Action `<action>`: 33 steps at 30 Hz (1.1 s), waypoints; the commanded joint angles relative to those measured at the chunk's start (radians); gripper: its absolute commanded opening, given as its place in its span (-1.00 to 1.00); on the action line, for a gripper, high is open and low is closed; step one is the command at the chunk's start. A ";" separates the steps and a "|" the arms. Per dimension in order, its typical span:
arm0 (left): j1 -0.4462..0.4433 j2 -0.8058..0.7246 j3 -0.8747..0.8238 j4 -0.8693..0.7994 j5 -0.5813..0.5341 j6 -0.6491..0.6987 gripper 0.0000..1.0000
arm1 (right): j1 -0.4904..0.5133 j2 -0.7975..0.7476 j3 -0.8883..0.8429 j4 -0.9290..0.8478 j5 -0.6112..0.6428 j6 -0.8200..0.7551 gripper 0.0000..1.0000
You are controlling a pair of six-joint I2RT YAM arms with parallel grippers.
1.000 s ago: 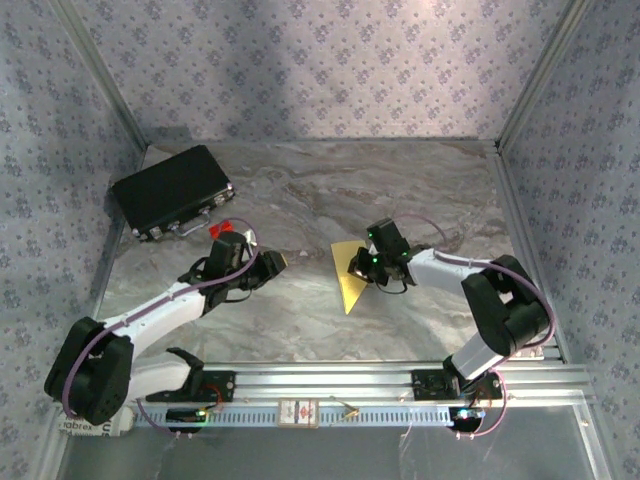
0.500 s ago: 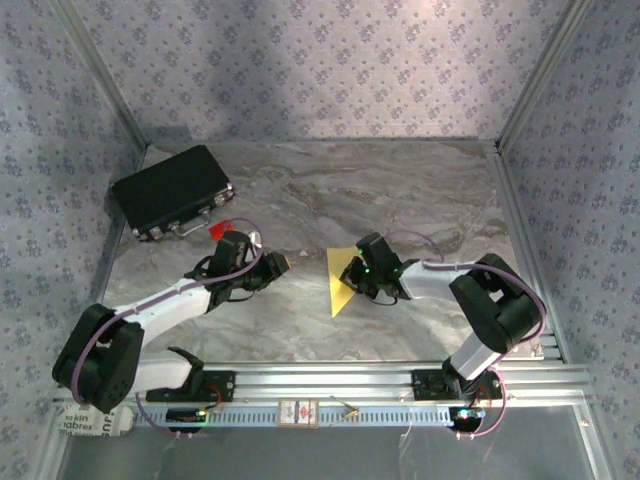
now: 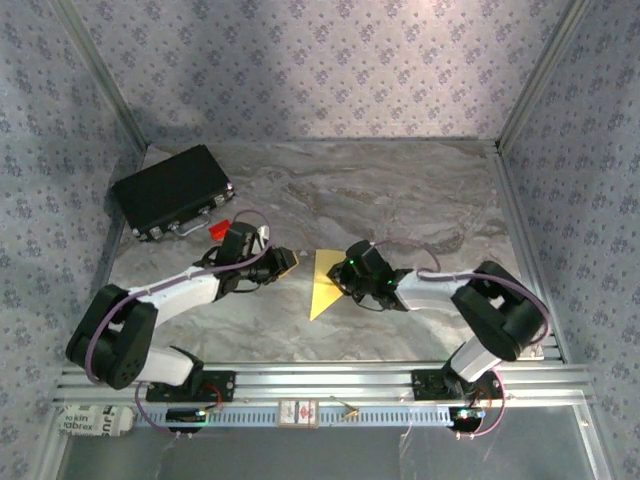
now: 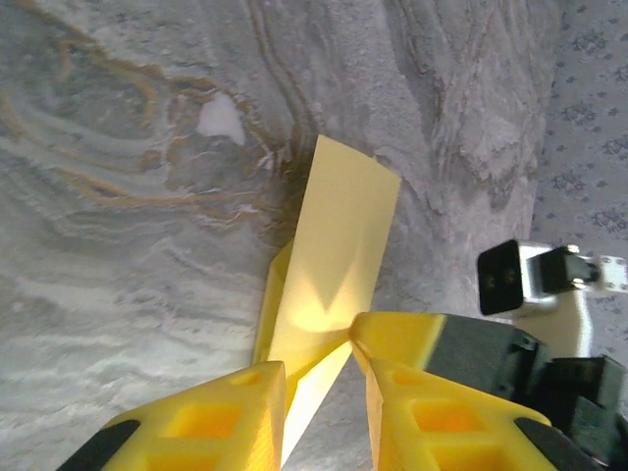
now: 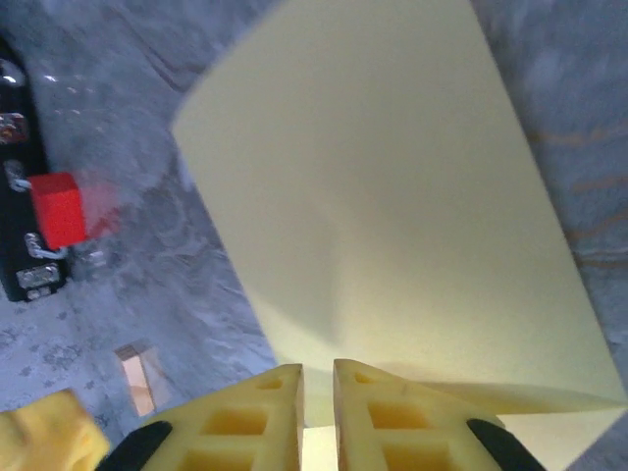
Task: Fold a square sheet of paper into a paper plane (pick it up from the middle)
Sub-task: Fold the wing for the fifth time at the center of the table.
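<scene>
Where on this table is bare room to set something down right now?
Free: the far marble table from the black rectangular case across to the right wall; also the near strip ahead of the arm bases. Crowded: mid-table, where the left gripper and right gripper meet at the folded yellow paper, and by the small red block near the case.

Top cam: the right gripper (image 3: 342, 279) is sitting over the yellow paper (image 3: 322, 296), hiding its right side, and the left arm (image 3: 190, 290) is covering just an edge of the red block (image 3: 220, 228). Right wrist cam: the paper is running off the top and right edges, and the black case (image 5: 15, 216) is getting cropped on the left. Can't tell if those fingers are pinching it.
</scene>
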 commanded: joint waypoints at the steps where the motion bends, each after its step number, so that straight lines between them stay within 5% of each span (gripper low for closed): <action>1: -0.010 0.064 0.063 0.034 0.078 0.008 -0.48 | -0.046 -0.065 0.006 -0.140 0.030 -0.132 -0.52; 9: -0.088 0.262 0.220 0.032 0.142 0.035 -0.55 | -0.179 -0.041 0.003 -0.204 -0.166 -0.284 -0.53; 20: -0.098 0.445 0.281 0.024 0.142 0.043 -0.63 | -0.185 0.017 0.036 -0.196 -0.229 -0.319 -0.46; 33: -0.077 0.477 0.158 0.045 0.111 0.047 -0.70 | -0.189 0.009 0.010 -0.231 -0.232 -0.328 -0.30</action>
